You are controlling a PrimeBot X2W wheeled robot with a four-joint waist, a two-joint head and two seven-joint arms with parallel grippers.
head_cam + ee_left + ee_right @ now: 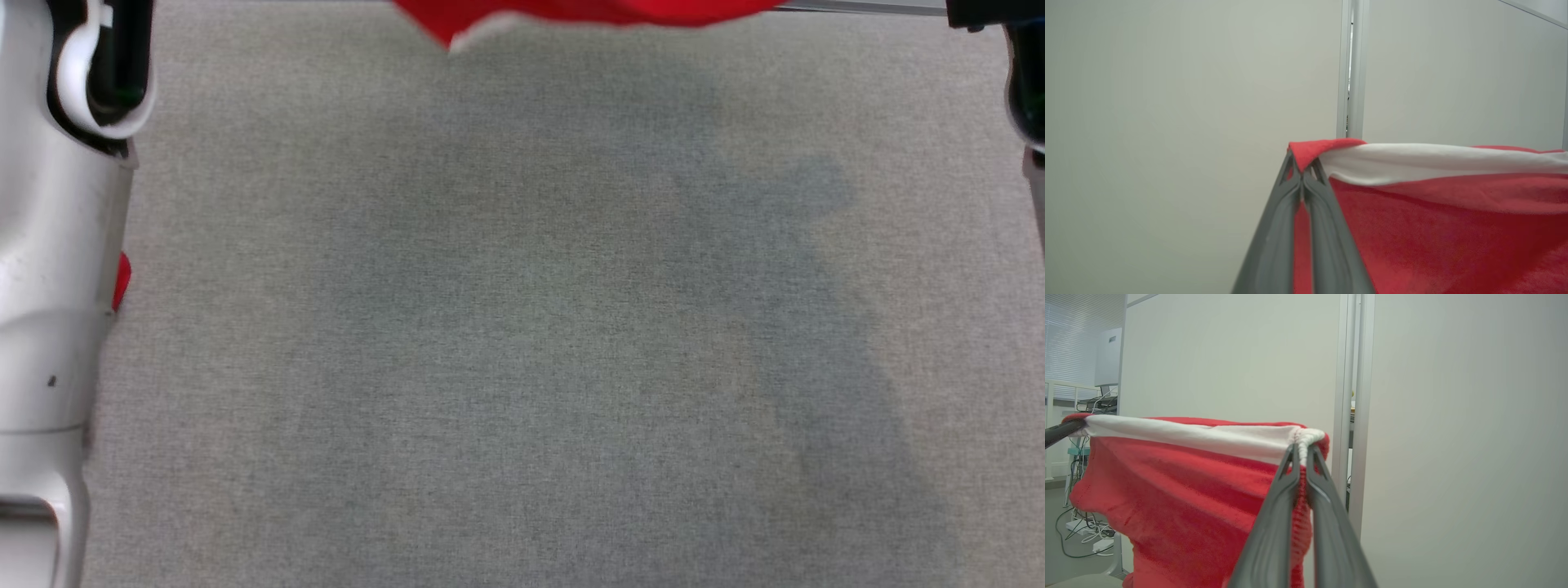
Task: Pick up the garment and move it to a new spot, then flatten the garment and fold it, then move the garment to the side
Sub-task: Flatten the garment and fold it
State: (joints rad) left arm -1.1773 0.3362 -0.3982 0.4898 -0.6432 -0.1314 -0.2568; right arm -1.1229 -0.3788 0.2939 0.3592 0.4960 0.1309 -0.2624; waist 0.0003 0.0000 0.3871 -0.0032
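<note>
One red-and-white garment [1180, 490], two grey-fingered end effectors [1302, 168] [1301, 452], one grey fabric-covered table [522, 327].

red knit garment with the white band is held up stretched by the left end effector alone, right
No, both hold it up stretched. The right wrist view shows the right end effector shut on one top corner of the red knit garment with the white band; the left end effector pinches the other.

Garment [1188, 490]: I log left gripper [1302, 163] on its left top corner, right gripper [1302, 451] on its right top corner, table [522, 327] below it, wall panel [1167, 102] behind it.
</note>
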